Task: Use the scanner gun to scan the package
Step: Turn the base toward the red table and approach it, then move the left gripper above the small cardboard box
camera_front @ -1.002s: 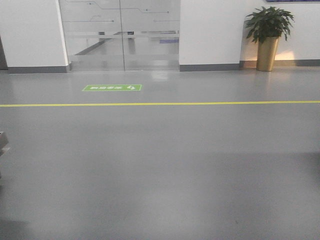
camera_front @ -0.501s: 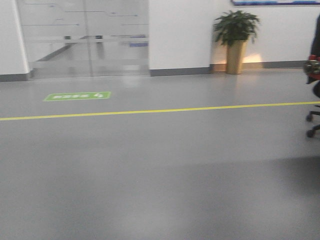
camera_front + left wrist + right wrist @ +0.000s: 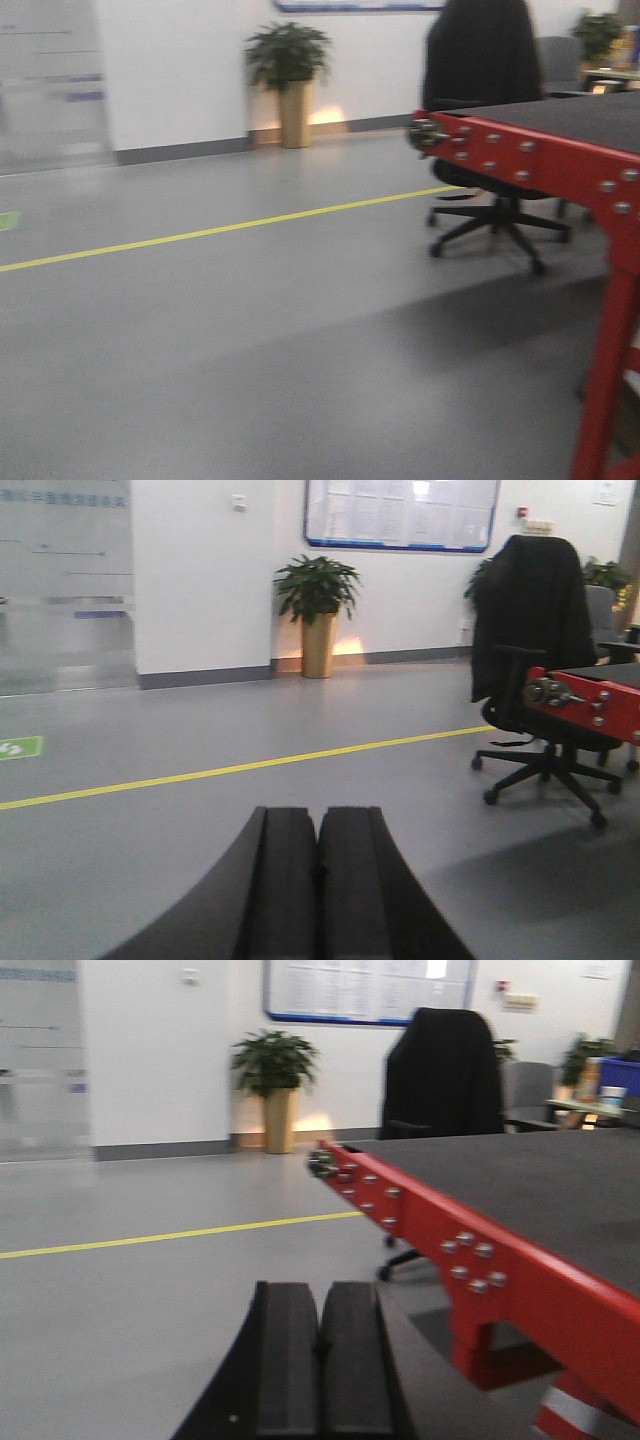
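Listing two grippers: left gripper [image 3: 320, 825] and right gripper [image 3: 322, 1305], each with jaws pressed together on nothing. One red-framed table [image 3: 540, 165], black top. One black office chair [image 3: 480, 70]. One gold-potted plant [image 3: 288, 80]. One notice board [image 3: 400, 515], text unreadable, whole in no view. Package and scanner gun: whereabouts cannot be told.

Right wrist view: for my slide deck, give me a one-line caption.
Right end effector, closed, facing a red-framed black-topped table, with office chair, potted plant and yellow floor line beyond.
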